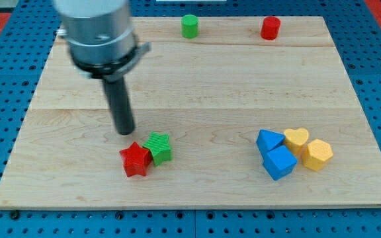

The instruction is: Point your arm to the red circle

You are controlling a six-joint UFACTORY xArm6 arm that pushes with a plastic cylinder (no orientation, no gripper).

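The red circle (270,28) is a short red cylinder standing near the board's top edge, right of centre. My tip (125,131) is at the lower left of the board, far from it, just above and to the left of a red star (135,159) and a green star (158,147), which touch each other. The rod hangs from a grey arm body (99,33) at the view's top left.
A green cylinder (189,26) stands at the board's top edge, left of the red circle. At the lower right lies a cluster: two blue blocks (274,153), a yellow heart (297,139) and a yellow hexagon (318,154). The wooden board (197,86) sits on a blue pegboard.
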